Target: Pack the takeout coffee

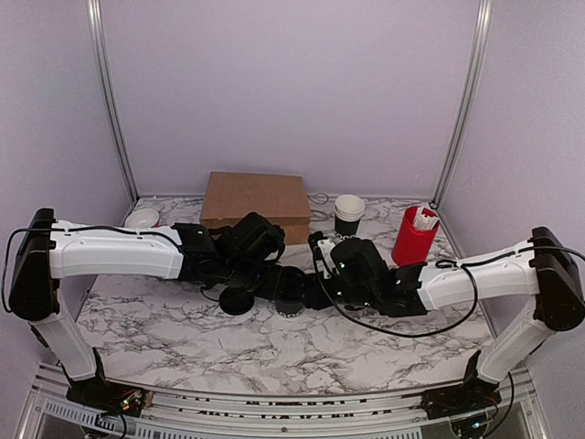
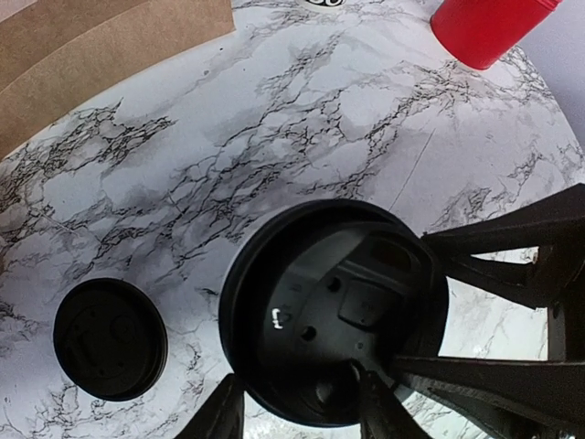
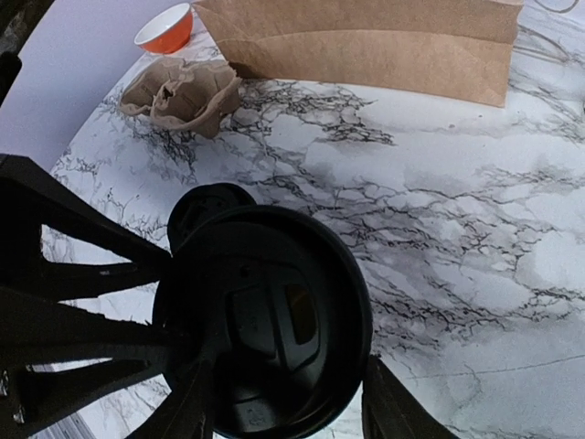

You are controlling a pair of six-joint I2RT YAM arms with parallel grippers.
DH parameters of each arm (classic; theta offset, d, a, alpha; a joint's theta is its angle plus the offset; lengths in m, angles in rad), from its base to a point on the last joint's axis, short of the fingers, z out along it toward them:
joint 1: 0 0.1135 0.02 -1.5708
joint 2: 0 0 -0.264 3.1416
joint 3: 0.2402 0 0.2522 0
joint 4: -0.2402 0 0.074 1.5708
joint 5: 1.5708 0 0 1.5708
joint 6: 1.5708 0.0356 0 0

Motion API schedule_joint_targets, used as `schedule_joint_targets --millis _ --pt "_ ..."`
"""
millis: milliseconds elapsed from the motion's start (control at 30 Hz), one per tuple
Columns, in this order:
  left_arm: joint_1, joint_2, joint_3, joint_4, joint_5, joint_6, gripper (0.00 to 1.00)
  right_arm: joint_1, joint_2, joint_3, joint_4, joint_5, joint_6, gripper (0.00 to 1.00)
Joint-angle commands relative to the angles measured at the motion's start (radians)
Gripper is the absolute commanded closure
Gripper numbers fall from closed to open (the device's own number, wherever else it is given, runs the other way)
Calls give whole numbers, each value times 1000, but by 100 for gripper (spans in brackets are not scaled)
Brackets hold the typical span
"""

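Observation:
The takeout coffee, a small black cup (image 1: 291, 302), stands at the table's middle with a round black lid (image 2: 334, 311) on top; the lid also shows in the right wrist view (image 3: 265, 311). My left gripper (image 2: 297, 393) comes from the left, narrowed at the lid's near edge, with one finger outside the rim and the other lying over the lid's top. My right gripper (image 3: 291, 389) comes from the right, and its fingers flank the cup just below the lid. The cup's body is hidden under the lid in both wrist views.
A second black lid (image 2: 110, 338) lies on the marble left of the cup. A brown paper bag (image 1: 256, 201) lies at the back, with stacked white-rimmed cups (image 1: 348, 215) and a red cylinder of sticks (image 1: 414, 235) to its right. A pulp carrier (image 3: 183, 91) and an orange bowl (image 3: 164, 27) sit at the far left.

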Motion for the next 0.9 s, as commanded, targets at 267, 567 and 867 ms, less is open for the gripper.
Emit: schedule_joint_targets --millis 267,567,867 --pt "-1 -27 61 -34 -18 20 57 -7 -51 170 -350 78 -48 46" --pt "4 -65 88 -63 -71 21 57 -16 27 273 -394 81 -47 45" --pt "46 -153 233 -104 -124 65 72 -19 24 304 -382 85 -42 48"
